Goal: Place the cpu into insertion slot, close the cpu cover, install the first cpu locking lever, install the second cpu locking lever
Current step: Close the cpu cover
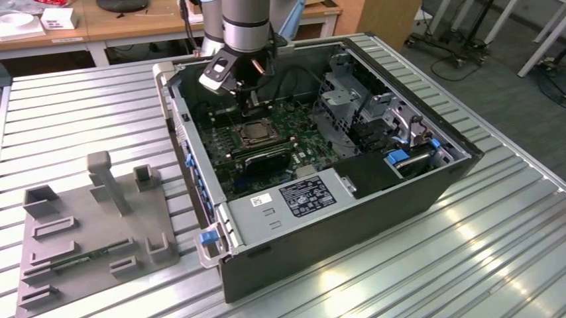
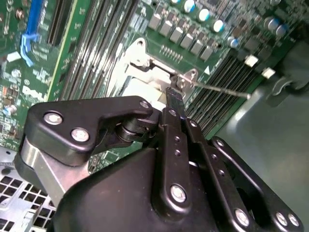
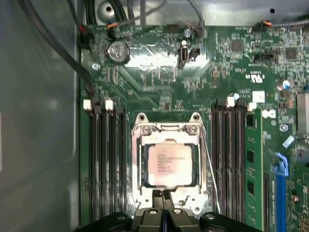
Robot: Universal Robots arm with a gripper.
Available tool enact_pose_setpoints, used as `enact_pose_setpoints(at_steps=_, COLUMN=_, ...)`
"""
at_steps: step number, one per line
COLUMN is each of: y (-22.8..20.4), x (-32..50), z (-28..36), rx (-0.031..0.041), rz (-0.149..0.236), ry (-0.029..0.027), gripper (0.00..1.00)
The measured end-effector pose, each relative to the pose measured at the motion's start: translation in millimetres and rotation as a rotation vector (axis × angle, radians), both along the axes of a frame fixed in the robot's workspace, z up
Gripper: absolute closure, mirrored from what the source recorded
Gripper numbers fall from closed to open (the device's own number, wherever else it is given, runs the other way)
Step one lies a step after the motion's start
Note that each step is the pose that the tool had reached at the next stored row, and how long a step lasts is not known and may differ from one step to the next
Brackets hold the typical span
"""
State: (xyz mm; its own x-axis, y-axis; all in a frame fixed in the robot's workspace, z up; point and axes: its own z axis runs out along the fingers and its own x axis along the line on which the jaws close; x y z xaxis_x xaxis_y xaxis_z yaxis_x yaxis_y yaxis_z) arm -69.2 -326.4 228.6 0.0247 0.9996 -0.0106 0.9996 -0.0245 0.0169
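The cpu (image 3: 171,164), a pale square chip, lies flat in the insertion slot on the green motherboard (image 3: 231,72). The cpu cover (image 3: 166,128), a thin metal frame, lies down around it. In the first wrist view my gripper (image 3: 163,194) is shut with its fingertips pressed together at the cover's edge opposite the hinge, holding nothing. A thin locking lever (image 2: 219,89) sticks out from the socket corner, beside the fingertips (image 2: 174,99). In the exterior view the gripper (image 1: 254,106) hangs just above the socket (image 1: 256,134) inside the open computer case (image 1: 354,218).
Black memory slots (image 3: 104,159) flank the socket on both sides. A blue card latch (image 3: 279,193) and black cables (image 3: 58,48) lie nearby. A metal drive cage (image 1: 340,99) rises at the exterior view's right. A grey fixture (image 1: 97,225) rests on the slatted table.
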Motion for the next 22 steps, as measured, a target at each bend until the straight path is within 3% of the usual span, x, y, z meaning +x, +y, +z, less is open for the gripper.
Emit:
enact_pose_setpoints(at_steps=6, y=-6.0, x=-4.5, z=-0.9, rx=-0.0022, rz=0.0, ry=0.0, gripper=0.89)
enact_pose_setpoints(at_steps=14, y=-6.3, x=-4.5, z=-1.0, rx=-0.0026, rz=0.007, ry=0.0, gripper=0.89)
enact_pose_setpoints(at_steps=22, y=-6.3, x=-4.4, z=-3.2, rx=-0.0026, rz=0.147, ry=-0.0002, gripper=0.89)
